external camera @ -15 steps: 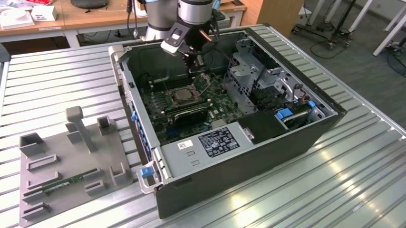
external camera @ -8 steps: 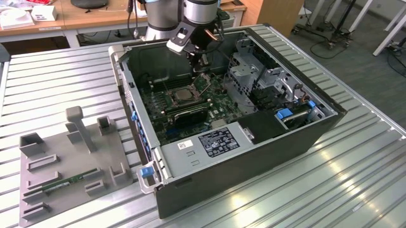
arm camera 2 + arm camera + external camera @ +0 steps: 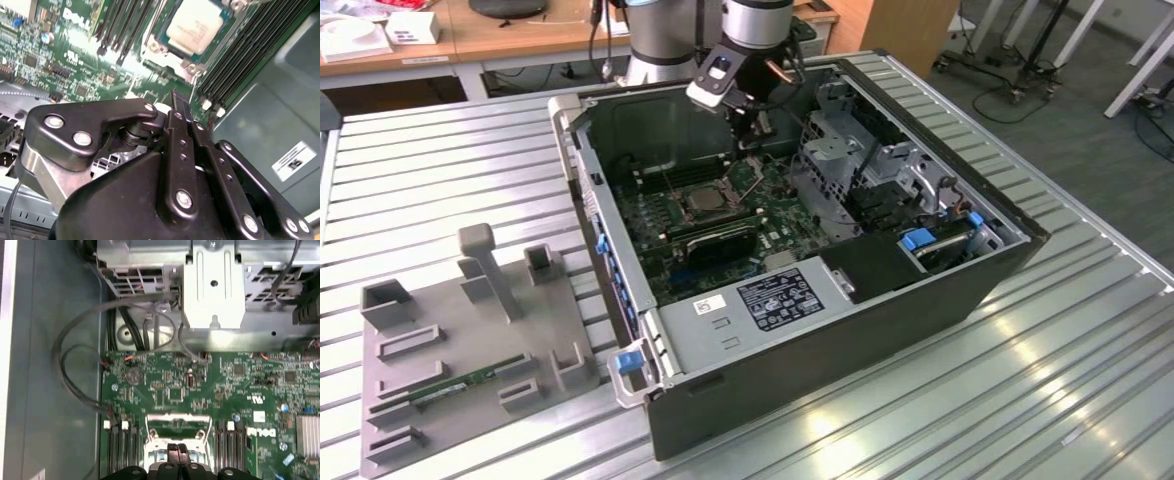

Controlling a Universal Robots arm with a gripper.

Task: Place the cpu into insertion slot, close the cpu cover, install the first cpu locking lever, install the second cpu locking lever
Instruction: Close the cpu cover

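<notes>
The cpu (image 3: 195,27), a pale silver square, lies in the insertion slot (image 3: 151,46) on the green board inside the open computer case (image 3: 854,320). A silvery metal frame, the cpu cover (image 3: 177,422), stands open, swung up from the slot's edge. In the exterior view the slot (image 3: 707,203) sits mid-board and my gripper (image 3: 754,128) hangs above the board just behind it. In both wrist views the black fingers of the gripper (image 3: 179,102) (image 3: 178,447) are pressed together, holding nothing, a short way from the socket. I can make out the thin metal locking levers beside the socket.
Black memory slots (image 3: 250,50) flank the socket on both sides. Grey cables (image 3: 75,370) loop over the case floor beside the board, and a metal drive cage (image 3: 214,285) stands past the board's edge. A grey fixture (image 3: 467,330) with a memory stick lies on the ribbed table.
</notes>
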